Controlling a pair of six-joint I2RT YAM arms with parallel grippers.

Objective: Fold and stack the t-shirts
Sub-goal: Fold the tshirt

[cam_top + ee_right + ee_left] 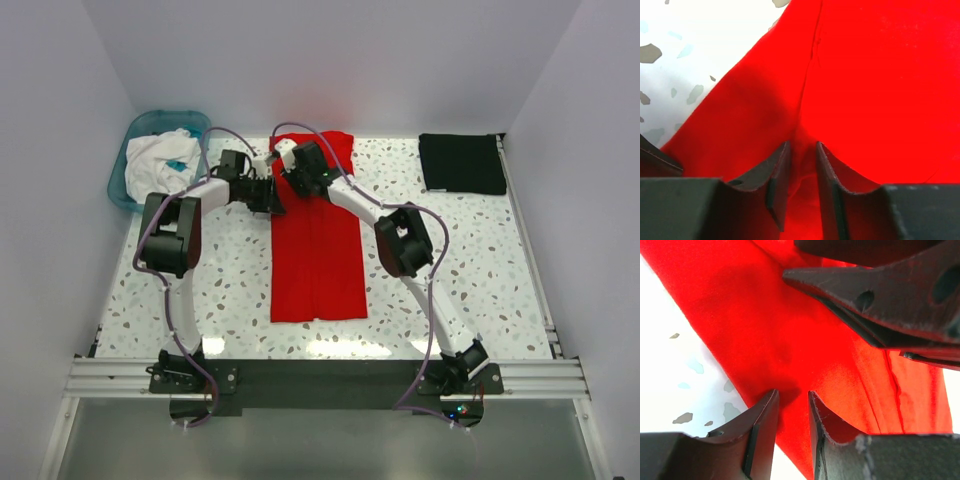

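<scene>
Both sets of jaws were part open over red cloth. The right gripper [802, 147] bunched a pleat between its fingers, and the left gripper [792, 395] sat part open at the strip's edge close by. The red t-shirt [318, 270] lay mid-table as a long narrow strip (lengthwise folds done, I judged, crosswise ones left). The black t-shirt [460, 163] sat folded in the far right corner, nothing stacked on it yet.

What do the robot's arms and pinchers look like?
The left arm and right arm are made of white tube-shaped links joined by chunky black joint blocks, standing on black bases. Thin purple cables loop along them. The left gripper and right gripper have dark, flat, wedge-shaped fingers with scuffed edges.
</scene>
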